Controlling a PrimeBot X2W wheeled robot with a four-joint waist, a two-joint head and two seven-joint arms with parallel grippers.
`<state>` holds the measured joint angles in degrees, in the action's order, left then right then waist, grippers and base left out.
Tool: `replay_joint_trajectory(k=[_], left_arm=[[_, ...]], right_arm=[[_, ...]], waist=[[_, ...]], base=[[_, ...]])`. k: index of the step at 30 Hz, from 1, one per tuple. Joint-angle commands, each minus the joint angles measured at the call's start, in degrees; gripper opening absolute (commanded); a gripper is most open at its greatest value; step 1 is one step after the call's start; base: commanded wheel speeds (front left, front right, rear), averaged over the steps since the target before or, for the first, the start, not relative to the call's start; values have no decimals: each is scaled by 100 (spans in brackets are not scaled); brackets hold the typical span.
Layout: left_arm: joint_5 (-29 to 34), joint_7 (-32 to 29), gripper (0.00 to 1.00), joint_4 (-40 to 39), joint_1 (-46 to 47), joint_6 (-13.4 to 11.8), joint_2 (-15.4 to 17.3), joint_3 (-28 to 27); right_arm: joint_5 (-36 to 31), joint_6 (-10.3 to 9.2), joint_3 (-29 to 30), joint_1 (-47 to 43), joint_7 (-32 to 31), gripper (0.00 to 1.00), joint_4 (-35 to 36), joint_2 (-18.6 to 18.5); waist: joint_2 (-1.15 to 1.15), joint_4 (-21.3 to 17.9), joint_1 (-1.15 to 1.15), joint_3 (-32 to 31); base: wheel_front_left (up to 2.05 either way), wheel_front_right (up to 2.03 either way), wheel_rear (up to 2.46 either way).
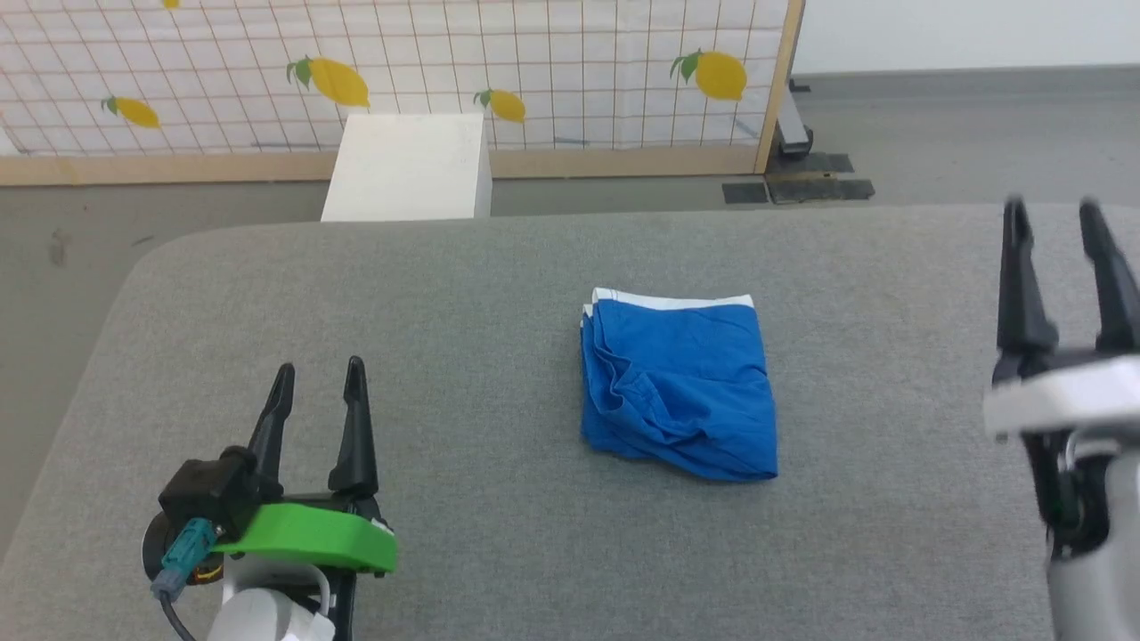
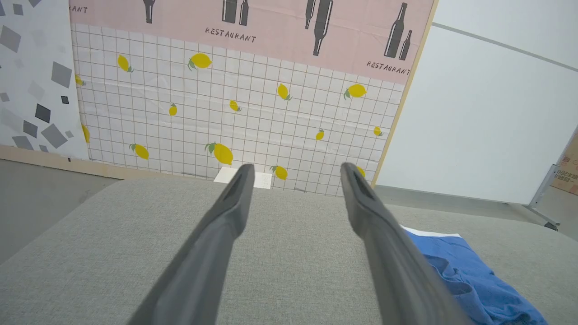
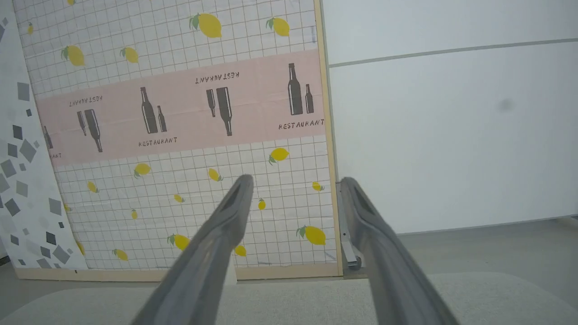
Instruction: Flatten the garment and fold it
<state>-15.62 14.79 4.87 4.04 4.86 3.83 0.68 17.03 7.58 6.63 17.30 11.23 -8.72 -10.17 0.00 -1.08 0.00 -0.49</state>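
Note:
The garment (image 1: 679, 387) is a bright blue folded bundle with a white strip along its far edge, lying in the middle of the grey padded table (image 1: 499, 267). Its near half is creased and bunched. My left gripper (image 1: 321, 374) stands open at the lower left, well apart from the garment, nothing between its fingers. My right gripper (image 1: 1058, 214) stands open at the right edge, raised above the table, also empty. In the left wrist view the garment (image 2: 469, 275) lies right of my left gripper (image 2: 295, 169). The right gripper (image 3: 295, 183) points at the wall panel.
A white box (image 1: 410, 165) stands on the floor beyond the table's far edge. Behind it runs a lemon-print panel (image 1: 534, 71) with a wooden frame, and a dark metal foot (image 1: 797, 133) sits at its right end. Grey floor surrounds the table.

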Motion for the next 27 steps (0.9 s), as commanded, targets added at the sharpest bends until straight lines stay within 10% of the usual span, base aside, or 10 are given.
replay_joint_trajectory(k=[1,27], left_arm=[[53,21,100,30,-107,-43,46,-22],[650,-90,100,577,-93,-438,367,264]], right_arm=[[-117,-9,85,-256,56,100,89,132],[-877,-9,122,-1993,-49,100,272,660]], waist=[[0,-3,0,-39],[0,142,0,-20]], base=[[0,0,0],[0,0,0]])
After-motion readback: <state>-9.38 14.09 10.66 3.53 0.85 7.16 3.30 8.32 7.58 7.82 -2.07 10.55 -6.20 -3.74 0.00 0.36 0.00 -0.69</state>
